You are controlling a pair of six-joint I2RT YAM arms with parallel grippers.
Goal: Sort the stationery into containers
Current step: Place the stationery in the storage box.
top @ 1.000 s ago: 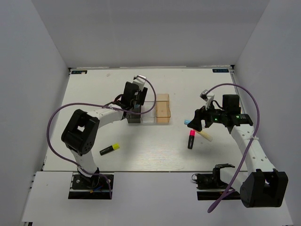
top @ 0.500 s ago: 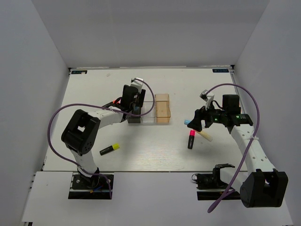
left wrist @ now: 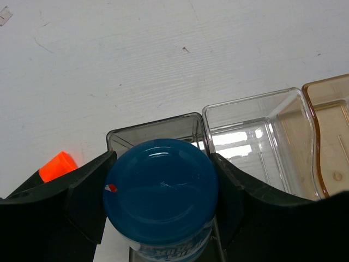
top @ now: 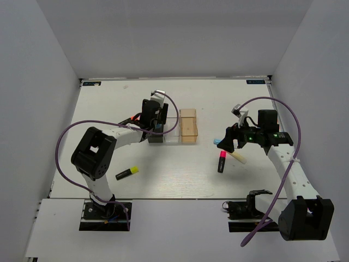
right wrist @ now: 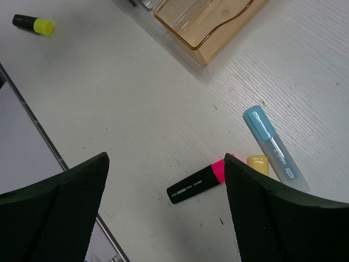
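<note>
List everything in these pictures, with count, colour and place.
table: 1, white
dark grey bin: 1, smoky grey, left of row
clear bin: 1, transparent, middle of row
amber bin: 1, amber, right of row
blue roll: 1, blue, over dark grey bin
yellow-ended highlighter: 1, black-yellow, table's front left
pink-ended highlighter: 1, black-pink, table's right side
light-blue bar: 1, light blue, beside pink-ended highlighter
pale-yellow bar: 1, pale yellow, beside light-blue bar
orange tip: 1, orange, left of dark grey bin
left gripper: shut on blue roll
right gripper: open, empty
</note>
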